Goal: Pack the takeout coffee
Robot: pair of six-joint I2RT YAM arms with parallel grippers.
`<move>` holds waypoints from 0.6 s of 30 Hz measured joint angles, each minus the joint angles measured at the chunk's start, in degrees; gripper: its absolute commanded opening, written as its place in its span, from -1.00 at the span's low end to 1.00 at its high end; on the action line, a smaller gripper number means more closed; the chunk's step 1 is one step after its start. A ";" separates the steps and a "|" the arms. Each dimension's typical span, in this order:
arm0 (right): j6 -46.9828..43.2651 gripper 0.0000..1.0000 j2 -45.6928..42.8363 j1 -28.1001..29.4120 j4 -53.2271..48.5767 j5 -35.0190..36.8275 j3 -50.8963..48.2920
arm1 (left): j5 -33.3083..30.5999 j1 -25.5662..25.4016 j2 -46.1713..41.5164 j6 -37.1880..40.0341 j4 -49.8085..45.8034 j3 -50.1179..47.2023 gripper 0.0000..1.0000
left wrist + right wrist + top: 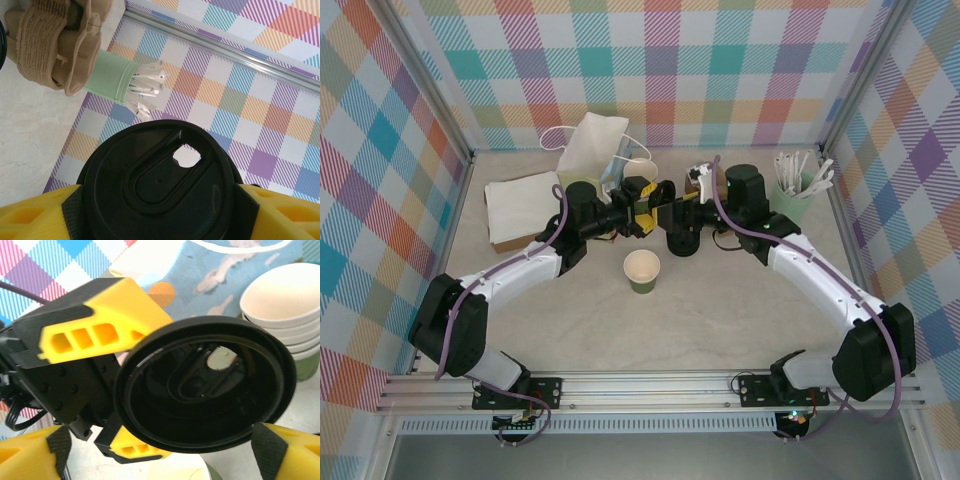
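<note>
The dark green paper cup (pixel 642 271) with a cream rim stands open-topped on the table in front of both arms; its rim also peeks in at the bottom of the right wrist view (pixel 175 474). Above and behind it, my left gripper (pixel 636 213) is shut on the round black lid (pixel 157 185), gripping its edge on both sides between yellow fingers (pixel 30 217). The right wrist view faces the lid's underside (pixel 205 390). My right gripper (pixel 160 460) is open, its fingers standing wide on either side of the lid and apart from it.
A stack of nested cream-rimmed cups (pixel 285 305) stands behind the lid. The mint-green pot of white sticks (pixel 798 198) is at the back right. A white paper bag (pixel 595 145) and a pile of napkins (pixel 525 208) sit at the back left. A cardboard cup carrier (pixel 55 45) lies near the pot.
</note>
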 measured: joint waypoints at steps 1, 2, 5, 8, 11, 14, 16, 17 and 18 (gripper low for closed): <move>-0.11 0.97 0.09 0.00 -0.39 0.28 0.00 | 0.00 0.00 0.00 0.02 0.00 0.00 0.50; -0.15 0.98 0.15 0.00 -0.61 0.39 0.00 | 0.00 0.00 0.00 0.09 0.00 0.00 0.50; -0.15 1.00 1.22 0.00 -0.81 0.17 0.42 | 0.00 0.00 0.00 0.15 0.00 0.00 0.50; -0.15 0.99 2.73 0.02 -0.76 -0.13 1.14 | 0.00 0.00 -0.02 0.17 0.00 0.00 0.50; -0.15 1.00 3.54 0.13 -0.83 -0.39 1.92 | 0.00 0.00 -0.11 0.17 -0.02 0.00 0.50; -0.17 0.99 4.15 0.28 -0.74 -0.63 3.08 | -0.02 0.00 -0.22 0.17 -0.04 -0.02 0.50; -0.20 0.99 4.37 0.44 -0.72 -0.74 3.65 | -0.02 0.00 -0.28 0.17 -0.04 -0.02 0.50; -0.20 0.99 4.52 0.50 -0.74 -0.76 3.87 | -0.02 0.00 -0.31 0.17 -0.07 -0.02 0.50; -0.20 0.99 4.68 0.61 -0.68 -0.76 4.07 | -0.02 0.00 -0.33 0.20 -0.07 -0.02 0.50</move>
